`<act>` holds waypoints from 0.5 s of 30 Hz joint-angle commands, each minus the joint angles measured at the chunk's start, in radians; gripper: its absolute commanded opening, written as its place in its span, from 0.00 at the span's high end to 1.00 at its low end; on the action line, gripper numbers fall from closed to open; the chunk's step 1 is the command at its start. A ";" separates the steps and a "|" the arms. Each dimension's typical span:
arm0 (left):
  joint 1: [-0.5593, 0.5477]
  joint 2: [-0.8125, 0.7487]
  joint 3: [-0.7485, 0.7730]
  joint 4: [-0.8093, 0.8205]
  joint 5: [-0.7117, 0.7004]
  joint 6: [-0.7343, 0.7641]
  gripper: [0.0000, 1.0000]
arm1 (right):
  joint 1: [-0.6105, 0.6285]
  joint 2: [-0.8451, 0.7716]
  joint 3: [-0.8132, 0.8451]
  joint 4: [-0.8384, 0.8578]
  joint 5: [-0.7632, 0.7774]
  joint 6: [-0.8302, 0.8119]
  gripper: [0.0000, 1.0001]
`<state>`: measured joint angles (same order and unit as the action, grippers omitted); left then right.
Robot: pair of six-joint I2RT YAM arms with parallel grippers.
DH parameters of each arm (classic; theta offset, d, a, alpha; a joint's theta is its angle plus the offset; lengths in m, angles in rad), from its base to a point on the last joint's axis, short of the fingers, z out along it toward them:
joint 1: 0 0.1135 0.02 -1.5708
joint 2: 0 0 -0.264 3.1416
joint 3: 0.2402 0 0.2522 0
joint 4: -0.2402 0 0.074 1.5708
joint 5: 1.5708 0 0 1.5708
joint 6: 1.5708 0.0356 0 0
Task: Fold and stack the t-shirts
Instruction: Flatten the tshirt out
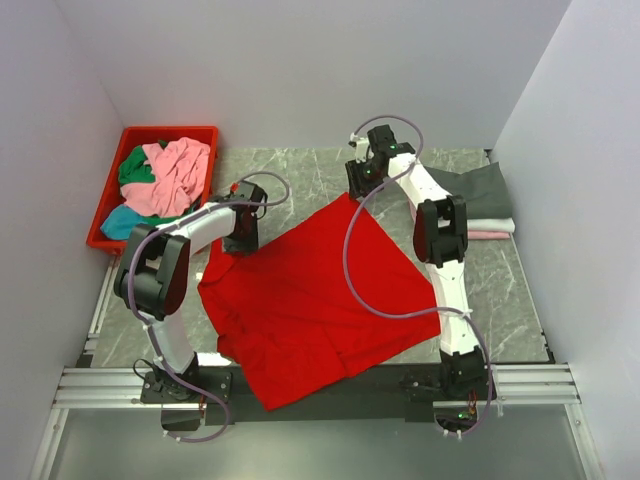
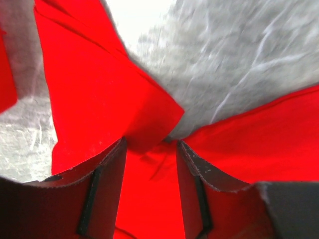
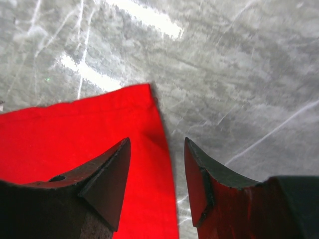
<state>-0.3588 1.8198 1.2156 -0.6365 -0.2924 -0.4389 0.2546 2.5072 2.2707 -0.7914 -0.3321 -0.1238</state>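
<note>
- The left hand (image 2: 151, 144) is released, its two fingers standing apart. The bright red t-shirt (image 1: 310, 300) fills the gap between them, and nothing is pinched.
- Just ahead of the left fingertips, a flap of the red cloth ends in a corner. Beyond that corner lies the bare grey marbled worktop (image 2: 239, 59).
- The right hand (image 3: 157, 142) is also released, with its fingers apart. It straddles the shirt's side edge a little short of the far corner.
- Red cloth lies under the right hand's left finger and in part of the gap. Bare worktop lies under its right finger.
- In the overhead view the red t-shirt is spread flat from both hands back toward the arm bases. Its nearest corner reaches onto the dark rail (image 1: 330, 385) between the bases.
- To the left of the left hand, apart from it, stands a red bin (image 1: 170, 130). A crumpled pink t-shirt (image 1: 178, 172), a green t-shirt (image 1: 135, 165) and a teal t-shirt (image 1: 120, 222) are heaped in it.
- To the right of the right hand, apart from it, sits a folded stack. A dark grey t-shirt (image 1: 485, 190) is on top, a white t-shirt (image 1: 492, 224) lies under it, and a folded pink t-shirt (image 1: 485, 235) shows at the bottom.
</note>
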 commanded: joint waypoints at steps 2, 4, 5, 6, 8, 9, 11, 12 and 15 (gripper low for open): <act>-0.002 -0.068 -0.036 0.009 0.009 -0.006 0.50 | 0.015 0.019 0.082 -0.083 0.048 0.009 0.46; -0.002 -0.073 -0.045 0.008 0.007 -0.006 0.50 | 0.026 0.047 0.105 -0.115 0.047 -0.002 0.46; 0.000 -0.079 -0.048 0.005 -0.002 -0.006 0.50 | 0.029 0.051 0.110 -0.136 0.030 -0.008 0.47; 0.000 -0.082 -0.051 0.008 -0.005 -0.004 0.50 | 0.029 0.053 0.101 -0.141 0.019 -0.014 0.51; 0.004 -0.082 -0.057 0.011 -0.013 -0.003 0.50 | 0.031 0.045 0.070 -0.138 0.008 -0.014 0.56; 0.009 -0.080 -0.057 0.012 -0.016 0.000 0.50 | 0.031 0.038 0.063 -0.135 0.008 -0.014 0.61; 0.011 -0.065 -0.053 0.011 -0.027 0.005 0.50 | 0.029 0.028 0.041 -0.123 0.016 -0.011 0.64; 0.011 -0.060 -0.048 0.009 -0.031 0.008 0.50 | 0.028 0.024 0.039 -0.120 0.018 -0.010 0.66; 0.012 -0.051 -0.033 0.001 -0.053 0.012 0.50 | 0.026 0.031 0.044 -0.126 0.019 -0.010 0.72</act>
<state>-0.3519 1.7847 1.1622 -0.6369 -0.3061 -0.4381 0.2771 2.5412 2.3142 -0.9089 -0.3073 -0.1299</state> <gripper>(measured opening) 0.500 0.293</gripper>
